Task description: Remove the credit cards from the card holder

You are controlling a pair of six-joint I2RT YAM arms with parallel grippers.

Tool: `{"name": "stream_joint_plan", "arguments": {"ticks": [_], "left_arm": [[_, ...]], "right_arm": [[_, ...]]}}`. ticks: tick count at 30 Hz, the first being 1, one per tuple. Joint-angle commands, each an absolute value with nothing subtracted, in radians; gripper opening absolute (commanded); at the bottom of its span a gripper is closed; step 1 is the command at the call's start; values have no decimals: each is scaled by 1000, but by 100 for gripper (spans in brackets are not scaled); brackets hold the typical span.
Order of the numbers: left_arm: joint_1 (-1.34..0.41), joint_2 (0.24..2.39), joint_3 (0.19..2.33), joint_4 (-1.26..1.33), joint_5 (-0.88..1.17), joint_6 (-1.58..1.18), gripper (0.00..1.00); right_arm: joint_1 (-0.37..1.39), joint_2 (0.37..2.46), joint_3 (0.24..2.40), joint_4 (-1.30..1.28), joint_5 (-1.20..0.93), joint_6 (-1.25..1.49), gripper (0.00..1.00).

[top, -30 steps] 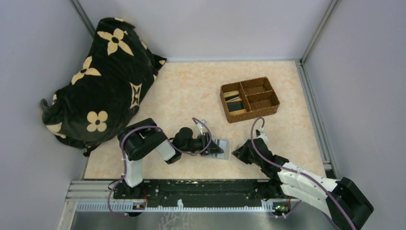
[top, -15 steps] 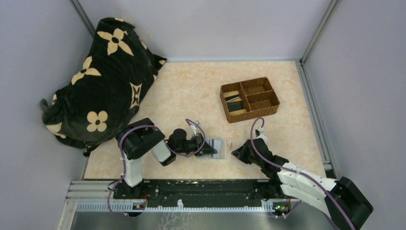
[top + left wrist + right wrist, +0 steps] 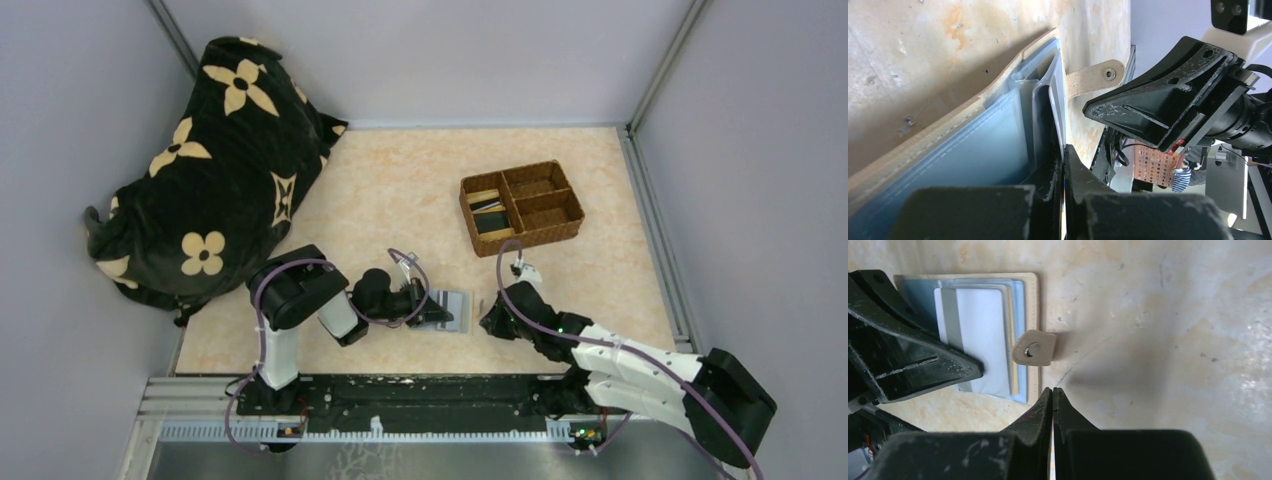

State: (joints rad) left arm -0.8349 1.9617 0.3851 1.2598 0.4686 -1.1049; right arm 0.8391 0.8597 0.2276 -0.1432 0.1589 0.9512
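The card holder (image 3: 459,306) lies open on the table, pale blue-grey inner faces up, in the left wrist view (image 3: 973,145) and the right wrist view (image 3: 1031,315). A grey-white credit card (image 3: 980,335) with a grey stripe sits in it, and a tan card edge (image 3: 1015,340) shows beside it. The snap tab (image 3: 1035,347) sticks out to the right. My left gripper (image 3: 432,312) (image 3: 1064,150) is shut on the holder's left edge. My right gripper (image 3: 488,320) (image 3: 1053,390) is shut and empty, just right of the tab and apart from it.
A brown woven tray (image 3: 524,241) stands at the back right, with cards (image 3: 487,205) in its left compartment. A large black cloth bag with cream flowers (image 3: 210,170) fills the back left. Grey walls enclose the table.
My left gripper has drawn the card holder a little to the left. My right gripper has shifted slightly left and forward, and stays shut beside the tab.
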Motion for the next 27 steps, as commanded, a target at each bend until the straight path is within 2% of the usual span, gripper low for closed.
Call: {"name": "stream_joint_plan", "arguments": {"ticks": [1, 14, 20, 27], "left_arm": [[-834, 1989, 385, 1302, 482, -1103, 3], [-834, 1998, 368, 1316, 476, -1111, 4], [-834, 1982, 359, 1304, 471, -1103, 5], [-834, 1968, 344, 1305, 468, -1098, 16]], "right_arm": [[868, 922, 304, -52, 163, 892, 0], [874, 1122, 393, 93, 97, 828, 0], [875, 1204, 356, 161, 77, 856, 0], [874, 1163, 286, 114, 113, 891, 0]]}}
